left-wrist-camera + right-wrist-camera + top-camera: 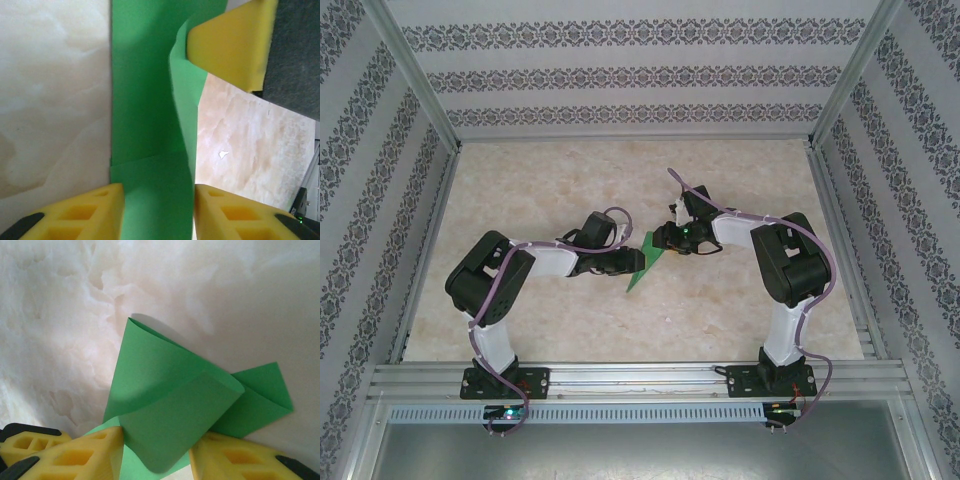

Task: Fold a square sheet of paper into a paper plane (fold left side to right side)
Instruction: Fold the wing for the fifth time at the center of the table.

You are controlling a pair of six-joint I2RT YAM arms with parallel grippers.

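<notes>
Green paper [165, 385] between left pincer [159, 202], right pincer [157, 442]

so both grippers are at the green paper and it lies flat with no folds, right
Not flat. The left gripper and right gripper are at the paper, but the right wrist view shows it folded and curling up off the table.

A lab robot cell was shown.
The marble-patterned tabletop [550, 180] was walled on three sides by wallpapered panels [620, 75] in aluminium framing [415, 75]; arm bases [505, 380] were bolted to a rail [640, 378] at its near edge.
</notes>
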